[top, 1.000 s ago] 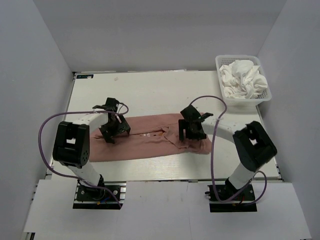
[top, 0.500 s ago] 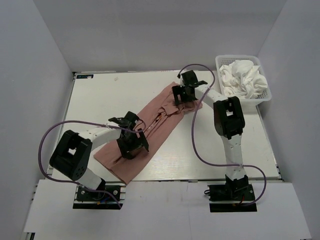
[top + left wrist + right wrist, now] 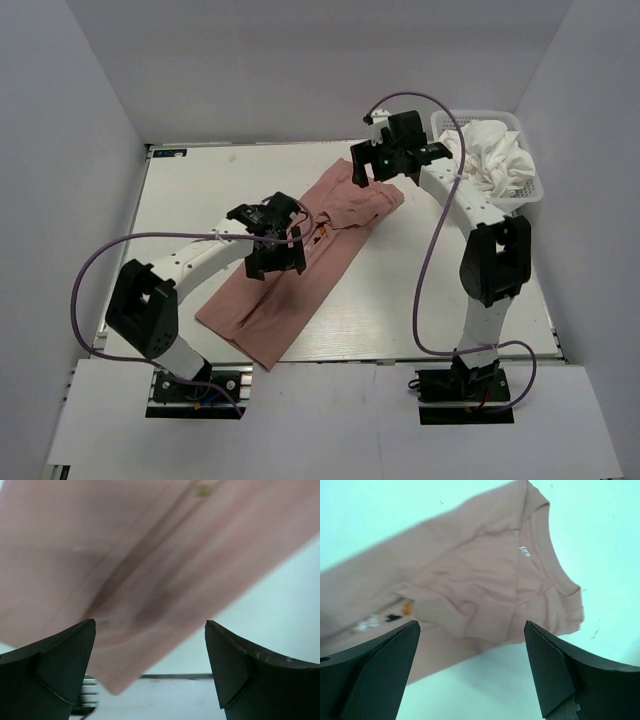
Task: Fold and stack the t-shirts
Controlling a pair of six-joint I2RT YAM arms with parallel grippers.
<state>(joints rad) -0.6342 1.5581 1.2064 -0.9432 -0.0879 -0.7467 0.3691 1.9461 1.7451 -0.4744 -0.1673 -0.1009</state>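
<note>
Jaws stand spread and empty on your left gripper (image 3: 150,626) and right gripper (image 3: 470,625), over the pink t-shirt (image 3: 335,255) lying diagonally on the table (image 3: 200,185). Pinch all layers, apparently doubled, at matching edges before you fold.

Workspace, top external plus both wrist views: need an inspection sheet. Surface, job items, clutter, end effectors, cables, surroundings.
Surface: white table, flat, mostly bare.
Job's things: pink t-shirt lies as a long diagonal strip, collar end far right; white t-shirts are crumpled in the basket at the far right corner.
Clutter: nothing seen.
End effectors: left end effector open above the pink t-shirt, holding nothing; right end effector open above the collar end, holding nothing.
Cables: left-arm cable and right-arm cable, purple, hang in loose loops; no snag seen.
Surroundings: plain grey walls on three sides.
</note>
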